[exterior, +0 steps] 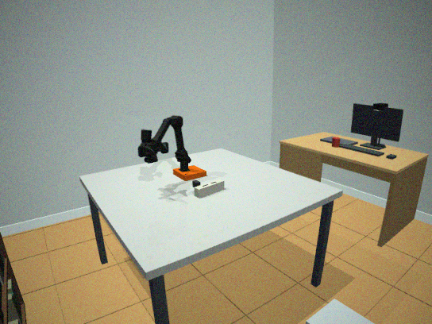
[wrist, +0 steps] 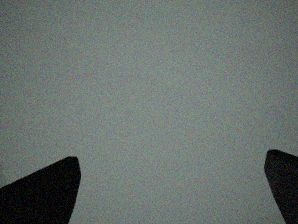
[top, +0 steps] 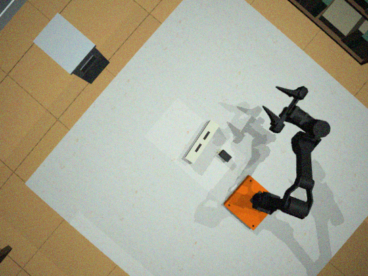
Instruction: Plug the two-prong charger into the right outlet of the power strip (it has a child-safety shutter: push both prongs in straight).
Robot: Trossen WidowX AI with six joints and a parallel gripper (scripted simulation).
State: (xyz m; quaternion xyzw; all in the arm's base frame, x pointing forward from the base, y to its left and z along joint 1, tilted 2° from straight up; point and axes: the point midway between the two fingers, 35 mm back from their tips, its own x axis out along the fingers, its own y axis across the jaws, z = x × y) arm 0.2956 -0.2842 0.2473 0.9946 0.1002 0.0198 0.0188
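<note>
The power strip (top: 202, 141) (exterior: 210, 190) is a long cream block on the table, with two dark outlet slots in its top face. The charger (top: 225, 155) (exterior: 196, 183) is a small black block beside the strip, on the robot's side. Its thin prongs (top: 218, 153) point towards the strip in the top view. My gripper (top: 270, 97) (wrist: 174, 165) is open and empty, raised above the table and well off to one side of the charger and strip. The wrist view shows only the two dark fingertips before a plain grey surface; charger and strip are not in it.
The arm stands on an orange base plate (top: 238, 203) (exterior: 190, 173), near the charger. The white table (top: 101, 152) (exterior: 222, 230) carries them all. Arm shadows fall near the charger. A desk (exterior: 381, 160) with a monitor (exterior: 375, 121) stands apart, beyond the table.
</note>
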